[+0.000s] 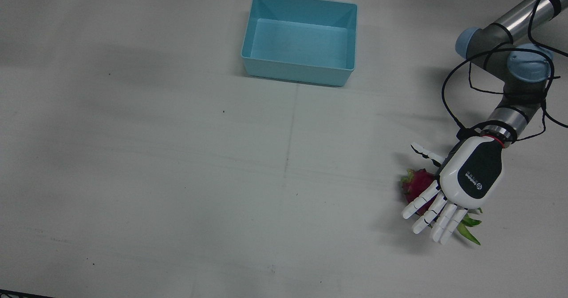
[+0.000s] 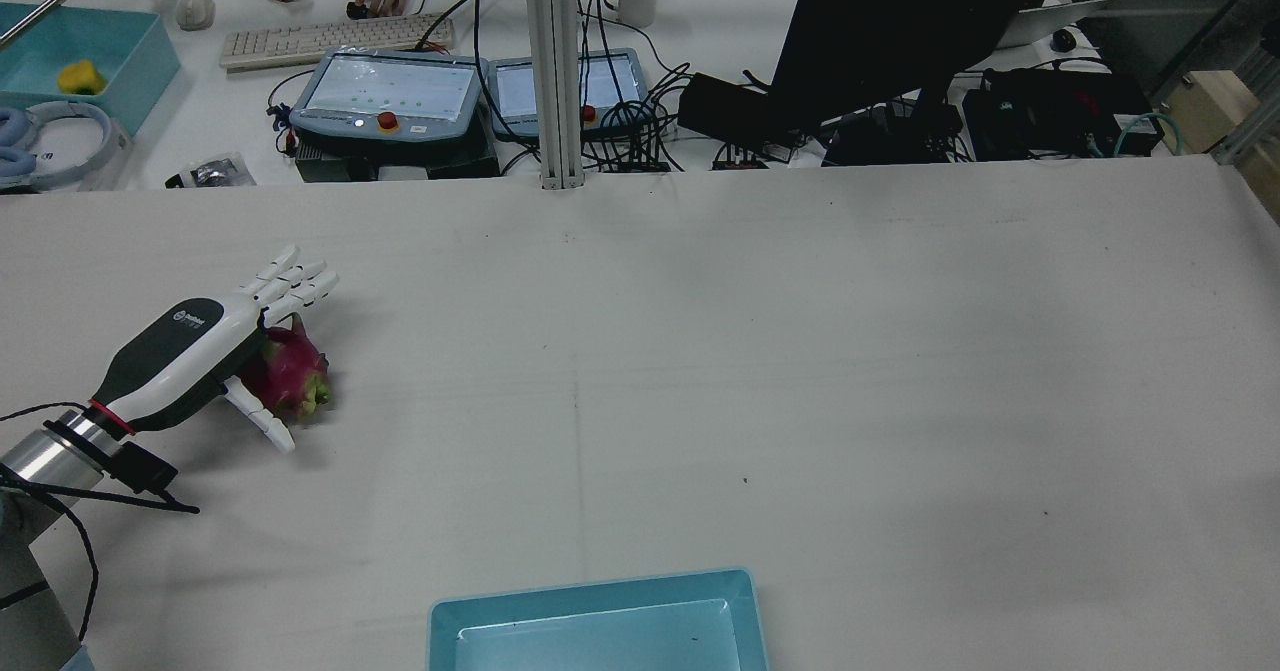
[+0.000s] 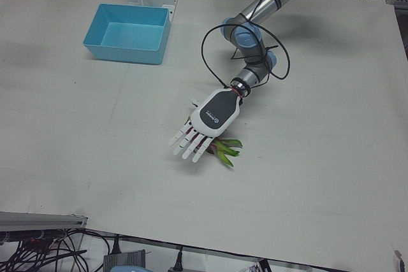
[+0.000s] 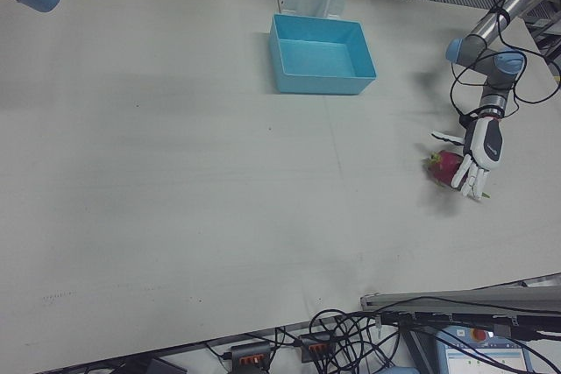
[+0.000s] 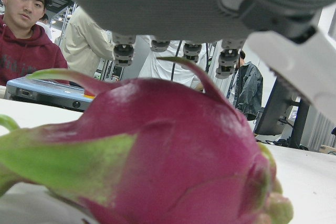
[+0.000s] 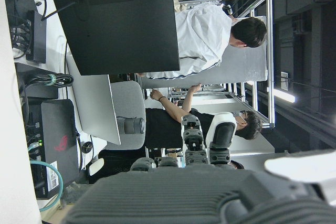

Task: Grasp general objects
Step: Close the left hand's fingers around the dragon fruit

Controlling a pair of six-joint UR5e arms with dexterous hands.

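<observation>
The dragon fruit [image 2: 290,376] lies on the white table [image 1: 177,178] on the robot's left side, far from the blue bin [image 1: 299,38], and the left hand [image 1: 461,184] hangs just over it with its fingers [image 1: 426,209] spread wide, holding nothing. The fruit looks round, a bit heavy and smooth, so it may roll or slip, and its green leafy tips look bendy, so I would wrap around the fat pink middle and squeeze gently. The right hand [image 6: 210,182] is off the table, and its fingers seem loose around nothing
</observation>
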